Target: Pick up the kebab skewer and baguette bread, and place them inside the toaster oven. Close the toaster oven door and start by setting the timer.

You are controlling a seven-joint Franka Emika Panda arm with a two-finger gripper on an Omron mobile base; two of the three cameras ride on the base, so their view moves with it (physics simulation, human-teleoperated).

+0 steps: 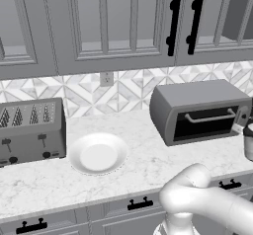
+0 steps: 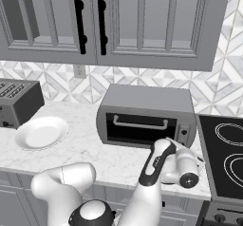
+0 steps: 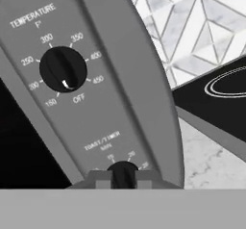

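The gripper point(image 3: 123, 179) is pinched on the timer knob point(image 3: 123, 171) of the toaster oven point(image 2: 147, 116). The temperature dial point(image 3: 63, 69) sits above it on the panel. The oven door point(image 2: 140, 129) is just left, shut.

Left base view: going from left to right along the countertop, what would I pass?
Slotted toaster → white plate → toaster oven, its door shut.
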